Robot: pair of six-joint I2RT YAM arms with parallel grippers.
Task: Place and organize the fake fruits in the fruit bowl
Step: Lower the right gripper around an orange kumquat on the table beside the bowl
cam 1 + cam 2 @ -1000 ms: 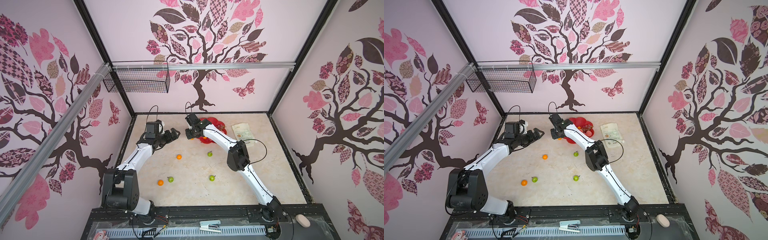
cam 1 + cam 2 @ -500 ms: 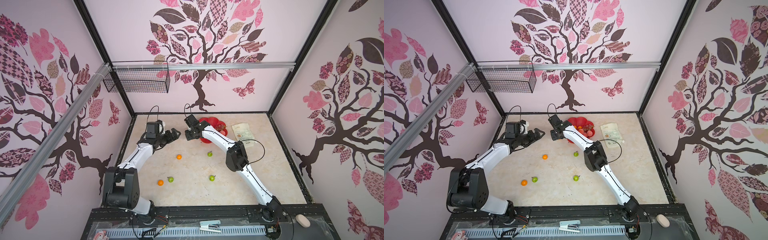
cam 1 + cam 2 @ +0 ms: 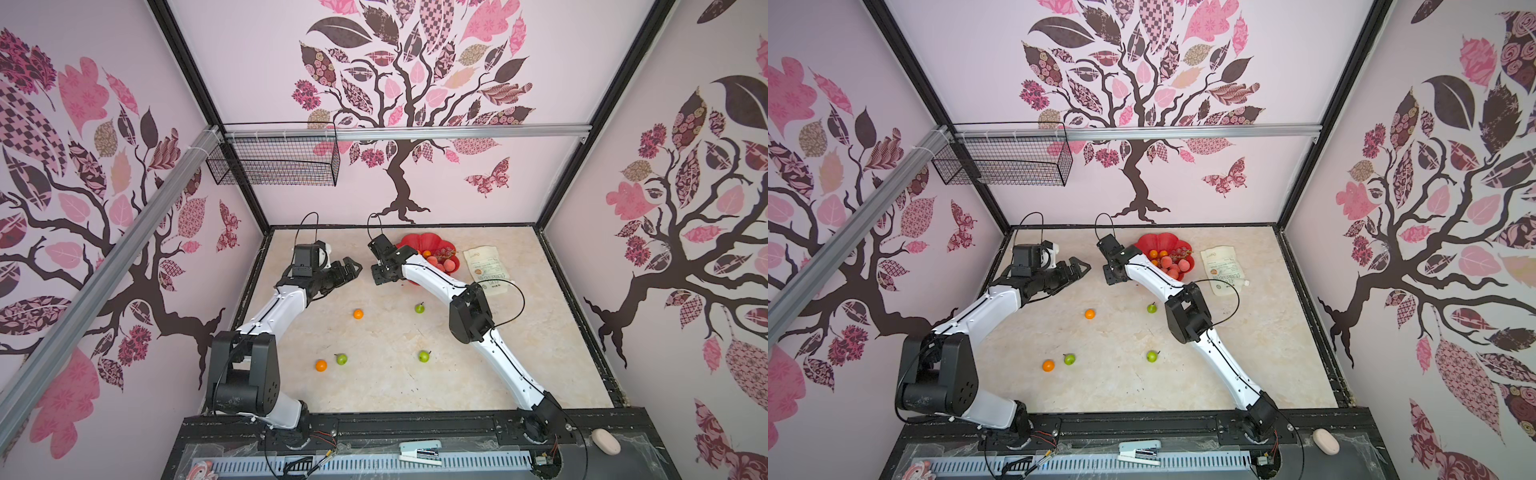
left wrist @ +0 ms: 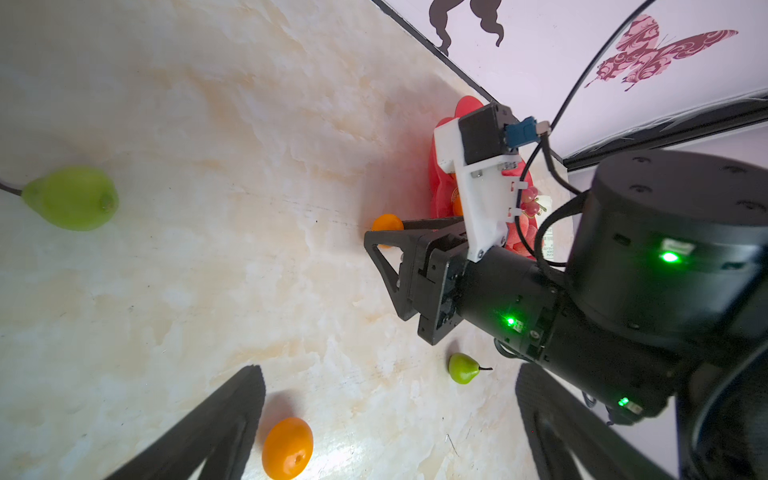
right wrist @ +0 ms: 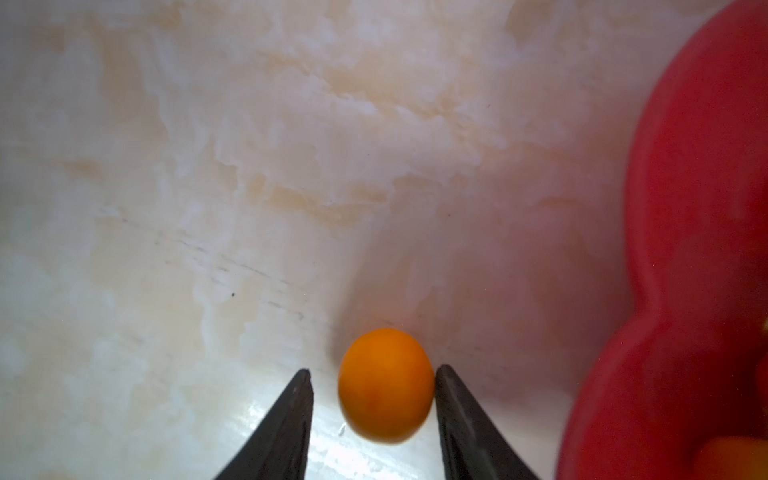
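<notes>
The red flower-shaped fruit bowl (image 3: pixel 415 243) (image 3: pixel 1163 241) stands at the back and holds an orange, grapes (image 3: pixel 445 252) and peaches (image 3: pixel 440 264). My right gripper (image 3: pixel 384 276) (image 5: pixel 374 370) hangs low over the table just outside the bowl's left rim (image 5: pixel 685 249). Its jaws are open around an orange ball (image 5: pixel 386 384) (image 4: pixel 386 224); one finger touches it, the other stands off with a gap. My left gripper (image 3: pixel 353 266) (image 4: pixel 390 436) is wide open and empty, left of the right one. Loose on the table are two oranges (image 3: pixel 358 313) (image 3: pixel 321 365) and three green fruits (image 3: pixel 419 308) (image 3: pixel 341 359) (image 3: pixel 423 355).
A printed paper packet (image 3: pixel 486 266) lies right of the bowl. A black wire basket (image 3: pixel 274 166) hangs on the back-left wall. The right arm's elbow (image 3: pixel 471 316) stands over the table's middle right. A stapler (image 3: pixel 419 451) rests on the front ledge.
The right gripper's jaws have spread a little wider around the orange ball, and its arm has shifted slightly. The left arm has moved very slightly to the right.
</notes>
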